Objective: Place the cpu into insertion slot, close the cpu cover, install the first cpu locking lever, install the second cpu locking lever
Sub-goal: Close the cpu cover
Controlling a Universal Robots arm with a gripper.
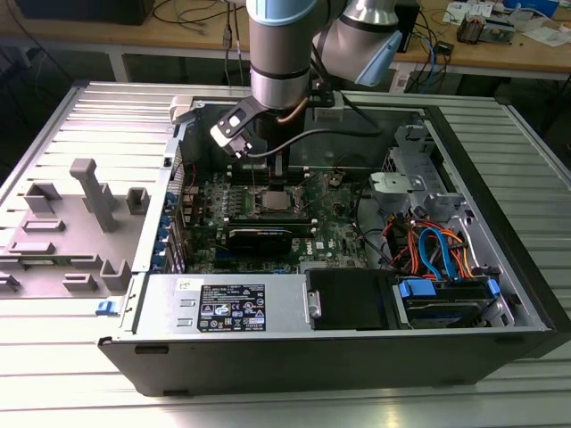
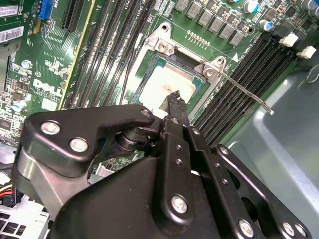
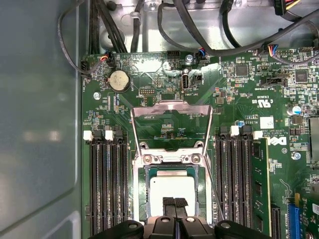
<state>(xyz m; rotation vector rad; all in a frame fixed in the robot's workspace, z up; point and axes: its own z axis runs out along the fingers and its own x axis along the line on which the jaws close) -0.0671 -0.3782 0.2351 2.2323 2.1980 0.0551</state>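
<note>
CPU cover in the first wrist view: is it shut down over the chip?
No, the cpu cover is flipped back away from the insertion slot, leaving the cpu uncovered.

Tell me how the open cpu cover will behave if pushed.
The cpu cover looks a thin metal frame, so probably light and stiff. It seems hinged at the insertion slot, so it would likely swing, not slide.

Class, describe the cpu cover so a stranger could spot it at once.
In the open computer case, find the green motherboard. Between its banks of black memory slots stands the cpu cover, swung open: a thin silvery frame with a large window, unlike the solid cpu beside it.
</note>
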